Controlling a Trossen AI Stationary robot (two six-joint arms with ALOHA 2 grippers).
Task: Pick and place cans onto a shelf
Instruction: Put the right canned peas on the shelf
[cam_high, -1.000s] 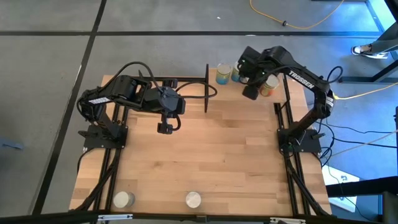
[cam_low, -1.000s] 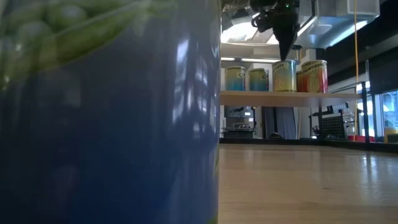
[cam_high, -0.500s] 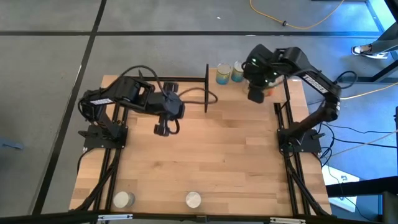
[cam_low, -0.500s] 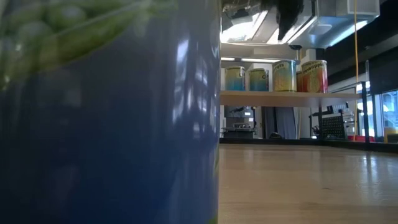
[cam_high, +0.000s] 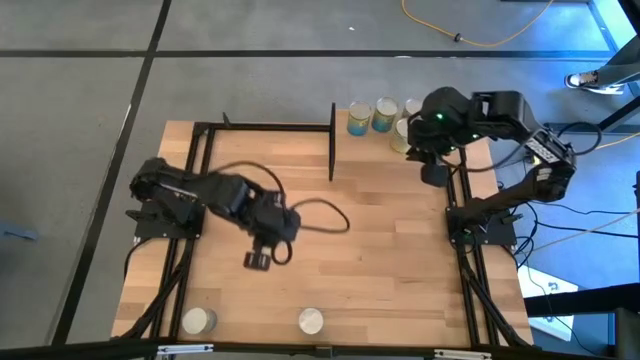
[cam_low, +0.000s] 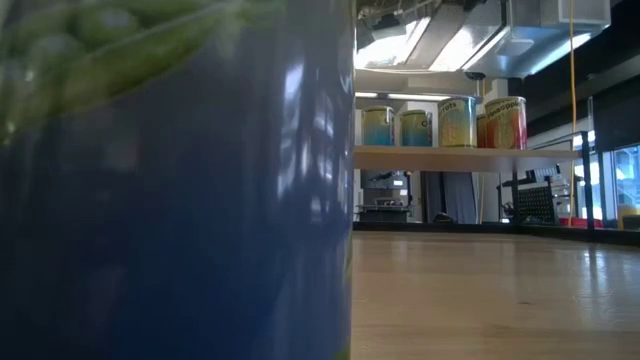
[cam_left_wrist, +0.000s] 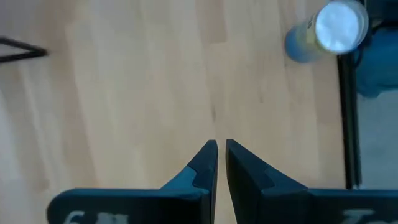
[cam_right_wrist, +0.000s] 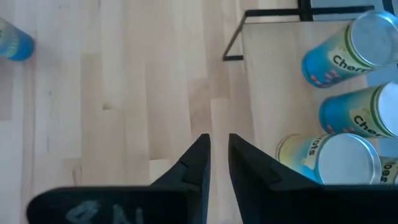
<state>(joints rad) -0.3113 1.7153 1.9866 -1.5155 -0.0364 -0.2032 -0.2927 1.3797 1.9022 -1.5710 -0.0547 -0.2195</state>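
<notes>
Yellow cable (cam_high: 480, 40) on grey floor (cam_high: 80, 100)

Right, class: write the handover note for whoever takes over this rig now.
Left gripper: empty, fingers nearly together, over the middle of the table.
Right gripper: empty, fingers nearly together, beside the shelf.
Done: at least four cans stand on the shelf.
Left: two cans at the table's near edge, not yet shelved.
</notes>
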